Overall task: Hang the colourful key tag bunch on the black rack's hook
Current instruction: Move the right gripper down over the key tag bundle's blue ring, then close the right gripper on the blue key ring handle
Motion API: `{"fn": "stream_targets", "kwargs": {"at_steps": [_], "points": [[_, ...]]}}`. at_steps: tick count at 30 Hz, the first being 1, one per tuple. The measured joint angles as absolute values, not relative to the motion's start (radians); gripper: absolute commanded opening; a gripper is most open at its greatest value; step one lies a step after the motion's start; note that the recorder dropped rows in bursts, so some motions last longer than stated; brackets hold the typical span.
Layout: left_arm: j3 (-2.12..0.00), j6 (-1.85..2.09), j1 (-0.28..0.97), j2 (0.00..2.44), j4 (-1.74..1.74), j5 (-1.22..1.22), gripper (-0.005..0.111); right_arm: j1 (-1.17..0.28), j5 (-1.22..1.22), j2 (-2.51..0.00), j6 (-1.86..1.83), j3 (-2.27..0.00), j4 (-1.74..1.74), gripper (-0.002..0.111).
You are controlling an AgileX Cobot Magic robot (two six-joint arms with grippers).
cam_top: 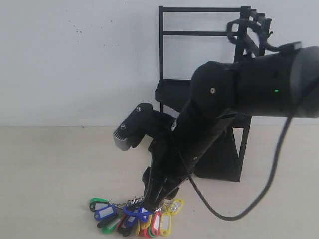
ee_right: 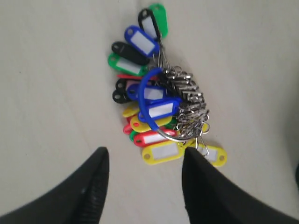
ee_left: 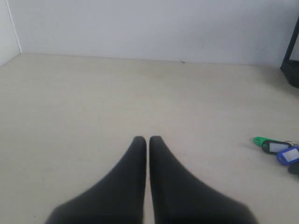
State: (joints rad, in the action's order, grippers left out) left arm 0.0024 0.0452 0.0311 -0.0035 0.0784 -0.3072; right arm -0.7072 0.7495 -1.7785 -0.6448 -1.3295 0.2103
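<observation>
Plastic key tag bunch [cam_top: 134,216], flat at lower centre of your outside view, long axis running straight ahead of your wide-spread right gripper [ee_right: 145,156]; left gripper [ee_left: 148,140] closed, well apart.

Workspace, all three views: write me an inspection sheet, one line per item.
Surface: pale matte tabletop.
Job's things: colourful key tag bunch lies flat on the tabletop, its blue loop uppermost; black rack stands behind it near the wall; nothing hangs from its top hooks where they show.
Clutter: nothing seen.
Grippers: right gripper open, low over the bunch, not gripping it; left gripper shut, empty, off to one side of the bunch.
Cables: black cable sags from the right arm toward the tabletop.
Surroundings: plain white wall.
</observation>
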Motion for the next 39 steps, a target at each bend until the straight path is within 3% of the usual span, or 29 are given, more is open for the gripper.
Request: {"fn": "stream_targets", "kwargs": {"at_steps": [9,30,31,36,37,39], "points": [[0.002,0.045,0.031,-0.004,0.078,-0.307,0.004,-0.806,0.933,-1.961,-0.570,-1.548,-0.043,0.049],[0.002,0.045,0.031,-0.004,0.078,-0.307,0.004,-0.869,0.873,-2.212,-0.402,-1.706,-0.190,0.048],[0.002,0.045,0.031,-0.004,0.078,-0.307,0.004,-0.869,0.872,-2.215,-0.394,-1.710,-0.197,0.045],[0.002,0.045,0.031,-0.004,0.078,-0.307,0.004,-0.869,0.872,-2.225,-0.378,-1.713,-0.201,0.003],[0.002,0.045,0.031,-0.004,0.078,-0.307,0.004,-0.869,0.876,-2.227,-0.376,-1.713,-0.201,-0.001],[0.002,0.045,0.031,-0.004,0.078,-0.307,0.004,-0.869,0.883,-2.227,-0.372,-1.713,-0.203,0.002]]}}
